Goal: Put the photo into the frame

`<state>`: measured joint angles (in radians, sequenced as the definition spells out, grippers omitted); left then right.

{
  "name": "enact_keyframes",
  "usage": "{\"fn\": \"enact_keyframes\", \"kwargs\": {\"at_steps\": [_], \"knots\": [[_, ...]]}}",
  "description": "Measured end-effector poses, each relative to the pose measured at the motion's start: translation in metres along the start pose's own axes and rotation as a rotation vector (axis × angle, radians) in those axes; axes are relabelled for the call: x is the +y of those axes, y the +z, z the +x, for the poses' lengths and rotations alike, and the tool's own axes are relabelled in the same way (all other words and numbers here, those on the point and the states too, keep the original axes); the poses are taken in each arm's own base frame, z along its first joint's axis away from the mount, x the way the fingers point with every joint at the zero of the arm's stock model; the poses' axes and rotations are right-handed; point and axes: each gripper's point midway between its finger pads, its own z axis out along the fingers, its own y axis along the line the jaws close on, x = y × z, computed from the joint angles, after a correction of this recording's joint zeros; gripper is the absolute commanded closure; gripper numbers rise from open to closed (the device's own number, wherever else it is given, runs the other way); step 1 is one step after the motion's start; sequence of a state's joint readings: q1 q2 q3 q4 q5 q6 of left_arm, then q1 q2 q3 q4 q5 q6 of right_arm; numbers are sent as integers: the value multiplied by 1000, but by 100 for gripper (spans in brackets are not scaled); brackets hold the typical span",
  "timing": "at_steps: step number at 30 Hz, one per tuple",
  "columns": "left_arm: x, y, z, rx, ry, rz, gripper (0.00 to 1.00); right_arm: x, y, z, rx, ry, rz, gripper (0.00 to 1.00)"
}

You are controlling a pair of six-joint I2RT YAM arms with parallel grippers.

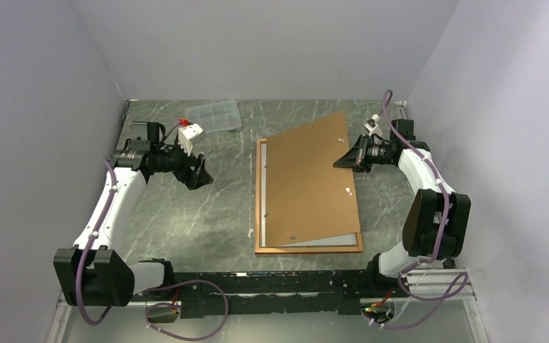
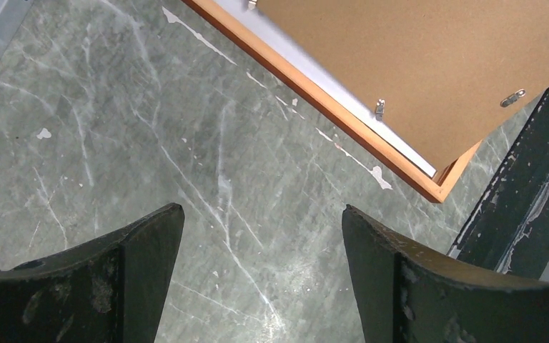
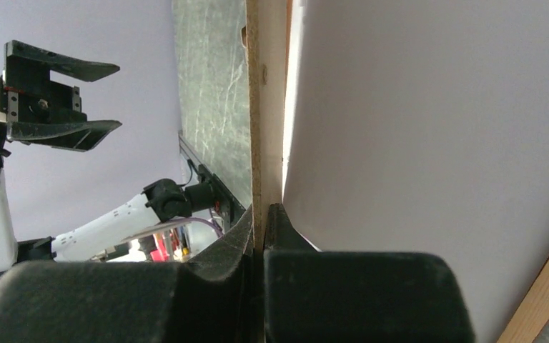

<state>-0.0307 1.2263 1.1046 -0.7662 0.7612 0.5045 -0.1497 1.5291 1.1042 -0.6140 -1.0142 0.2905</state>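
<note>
Brown backing board [image 1: 311, 182] is tilted skewed over the wooden frame on the green marbled table [image 1: 186, 214], right edge held up by my right gripper, far right corner up off it (edge-on in my right wrist view, raw chip core showing). Small metal tabs [image 2: 512, 98] dot its face. Clear compartment box [image 1: 213, 116] sits at the far edge, well apart. White scrap [image 1: 250, 234] lies near the board's near-left corner.

No text, label, brand, number or sign can be read in any of the three views. The backing board [image 1: 307, 179], the frame [image 1: 307, 249] and the clear compartment box [image 1: 213, 116] show only plain, unmarked faces. The small red-and-white fitting [image 1: 190, 131] near that box is too small to tell whether it bears any marking.
</note>
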Motion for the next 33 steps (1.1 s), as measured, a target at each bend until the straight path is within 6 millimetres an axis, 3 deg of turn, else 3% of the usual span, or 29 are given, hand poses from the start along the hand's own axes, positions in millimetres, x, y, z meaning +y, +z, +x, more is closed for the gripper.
{"fn": "enact_keyframes", "kwargs": {"at_steps": [18,33], "knots": [[1,6,4,22,1,-2,14,-17,11,-1,28,72,10,100],[2,6,5,28,5,-1,13,-19,25,-3,43,84,-14,100]]}}
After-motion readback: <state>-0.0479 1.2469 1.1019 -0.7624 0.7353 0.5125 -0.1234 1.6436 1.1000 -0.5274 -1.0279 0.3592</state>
